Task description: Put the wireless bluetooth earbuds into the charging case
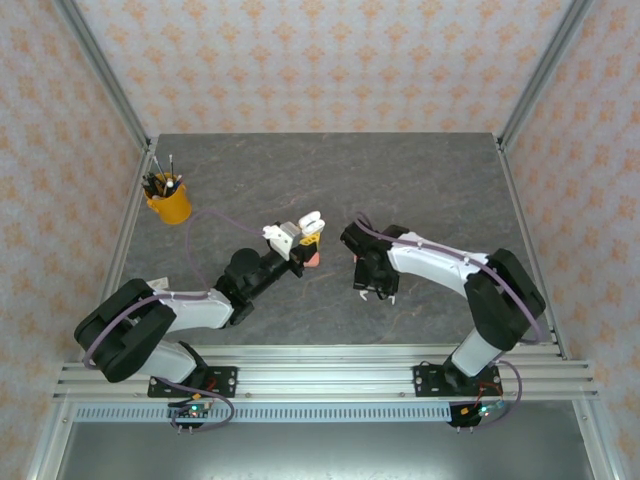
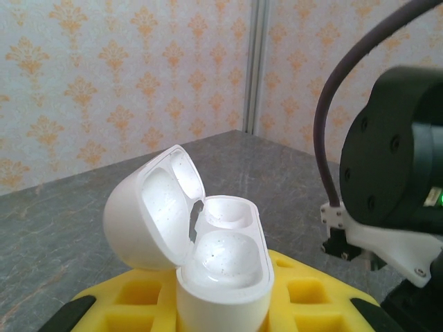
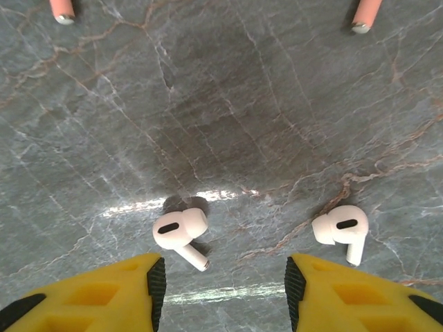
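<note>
Two earbuds, one open case; they look light, hard and slick.
Both white earbuds [image 3: 181, 232] lie on the table [image 3: 228, 117] just beyond your right gripper [image 3: 220, 287], jaws apart and empty; two pink things [image 3: 365, 14] lie farther off. Pinch gently across the bulb. Your left gripper [image 1: 297, 240] clamps the white charging case [image 2: 214, 263], lid open.

Two earbuds [image 3: 181, 232] [image 3: 339, 228] side by side on the table [image 3: 228, 124], just before the right gripper [image 3: 223, 280]
</note>
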{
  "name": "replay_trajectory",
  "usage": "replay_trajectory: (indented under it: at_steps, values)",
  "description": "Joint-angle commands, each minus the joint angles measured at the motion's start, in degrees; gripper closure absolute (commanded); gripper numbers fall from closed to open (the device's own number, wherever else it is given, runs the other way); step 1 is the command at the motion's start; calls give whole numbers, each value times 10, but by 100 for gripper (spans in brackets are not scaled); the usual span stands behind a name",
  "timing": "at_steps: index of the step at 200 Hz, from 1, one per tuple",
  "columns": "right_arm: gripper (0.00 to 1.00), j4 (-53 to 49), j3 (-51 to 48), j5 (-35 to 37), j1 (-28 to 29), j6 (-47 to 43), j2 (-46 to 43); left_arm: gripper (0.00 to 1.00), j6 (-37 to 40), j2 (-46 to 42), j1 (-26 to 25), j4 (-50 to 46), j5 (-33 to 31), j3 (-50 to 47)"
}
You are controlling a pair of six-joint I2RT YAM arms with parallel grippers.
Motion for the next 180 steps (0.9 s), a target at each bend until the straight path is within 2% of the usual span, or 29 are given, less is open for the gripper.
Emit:
replay_trajectory:
  at_steps: [1,56,180]
  values:
    - [50,8,13,14,4,11,11,100,4,-2,-1,39,-18,11]
    - [50,64,5,-19,5,-29,18,100,5,-24,-1,16,-12,9]
    - [51,73,-5,-30,5,-64,51,100,4,-57,-1,-13,-4,4]
